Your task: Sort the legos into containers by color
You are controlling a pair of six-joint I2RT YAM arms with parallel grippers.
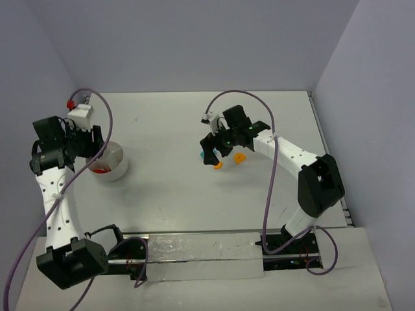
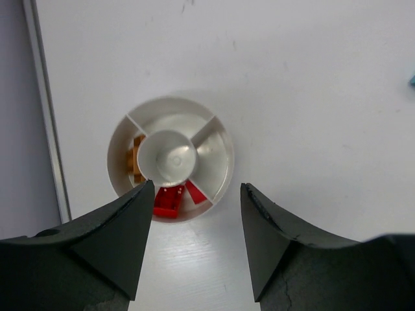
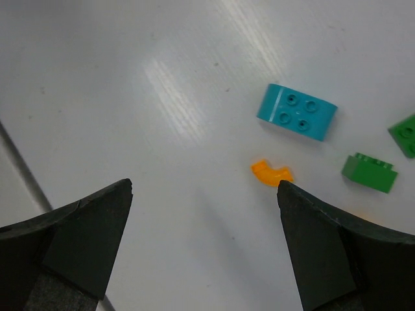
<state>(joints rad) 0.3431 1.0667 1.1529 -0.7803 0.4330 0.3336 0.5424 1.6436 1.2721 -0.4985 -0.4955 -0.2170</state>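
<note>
The right claw [image 3: 204,188] fills the foreground of its own wrist view. Its two dark fingers are spread wide with nothing between them but bare table [image 3: 130,78]. Just inside the right-hand fingertip lies the orange curved piece [image 3: 271,173], a small crescent lying flat. Beyond it sits the cyan brick [image 3: 297,112], studs up, and off to the side are a green brick [image 3: 369,172] and a second green brick [image 3: 405,133], which is cut by the frame edge. None of the four touch one another.

The left claw [image 2: 197,188] is likewise parted and empty, hanging over the near rim of the bowl [image 2: 170,100]. The red bricks [image 2: 167,201] lie in the compartment closest to that claw and the orange pieces [image 2: 134,159] in the one to its left. The remaining two compartments show only white.

These legos are probably very light, rigid and glossy. They should take a firm pinch without damage, but they will likely slide or flip if a finger touches one side before the other. The orange crescent looks like the trickiest. It is thin and low on the table, with curved edges, so the fingers would need to come down almost to the surface and close across its narrow width, centred so that it cannot squirt out. The cyan brick seems easier. Its long flat walls offer parallel faces, while its ends look rounded and are best avoided. The green bricks should suit a grip across their straight sides.
</note>
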